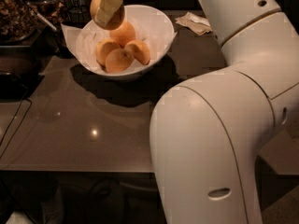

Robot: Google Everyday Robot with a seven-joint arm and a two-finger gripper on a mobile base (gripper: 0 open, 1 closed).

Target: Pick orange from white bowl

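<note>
**Over the bowl's rim: orange held in the fingers**

At the top of the view, toward the picture's left, the gripper [105, 14] reaches down from the upper edge. Its pale fingers [108, 6] are closed around the orange [117, 17]. One finger lies slantwise across the front of the fruit, and the skin shows on either side of it. The orange sits over the back left rim of the white bowl [161, 22] and higher in the picture than everything inside the bowl. Whether its underside touches the fruit just below it cannot be told.

Inside the bowl lie four other fruits [119, 59]: one at the back, and three close together in front of it, touching one another. White paper [74, 34] lines the bowl and sticks out past the rim on the picture's left.

The bowl stands on a dark, glossy worktop [70, 125], which carries a small spot of reflected light and the bowl's shadow. A crumpled napkin [194, 22] lies on the worktop just behind the bowl, to the picture's right. The robot's white arm [219, 125] fills the right half of the view, bending up from the lower edge and out through the top. A dark cable [14, 120] runs along the left edge.
</note>
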